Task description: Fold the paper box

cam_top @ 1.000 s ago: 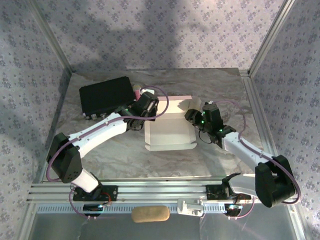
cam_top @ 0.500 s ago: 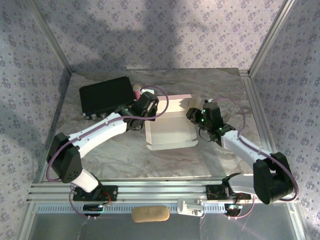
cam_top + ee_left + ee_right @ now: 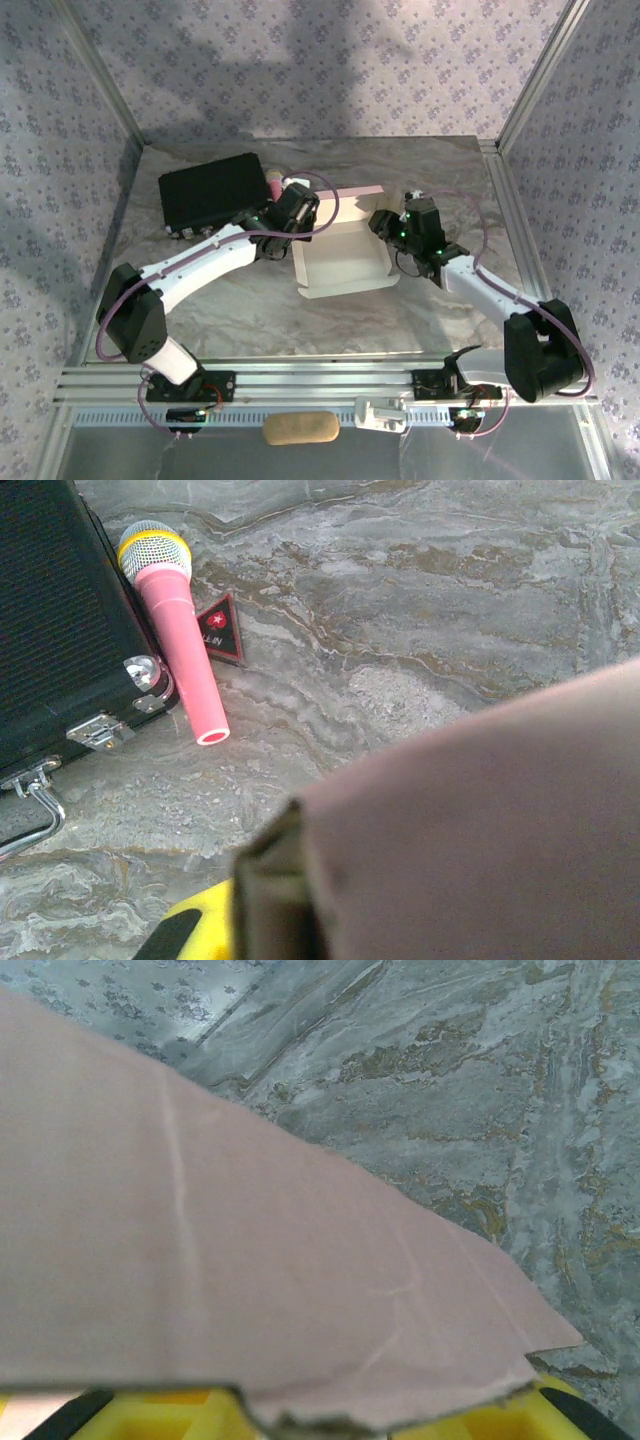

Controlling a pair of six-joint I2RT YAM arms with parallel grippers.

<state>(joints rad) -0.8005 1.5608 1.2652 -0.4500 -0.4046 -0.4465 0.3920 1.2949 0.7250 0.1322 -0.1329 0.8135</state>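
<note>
The paper box [image 3: 340,262], pale pink outside and white inside, lies half-formed at the table's middle, its back wall upright. My left gripper [image 3: 308,218] is at the box's far left corner, shut on the left wall. In the left wrist view the pink card [image 3: 480,830] covers the jaws, with one yellow finger [image 3: 195,930] peeking out beneath. My right gripper [image 3: 384,224] is at the box's far right flap. That flap [image 3: 250,1260] lies across the right jaws in the right wrist view and hides the tips above the yellow fingers [image 3: 150,1412].
A black case [image 3: 212,190] lies at the back left, close to my left wrist. A pink microphone [image 3: 175,630] and a small dark tag [image 3: 220,632] rest beside it. Aluminium rails [image 3: 320,380] run along the near edge, and patterned walls enclose the table.
My right gripper has shifted toward the back against the box's right flap, and the box's right side has moved in slightly. The left arm has barely moved.
</note>
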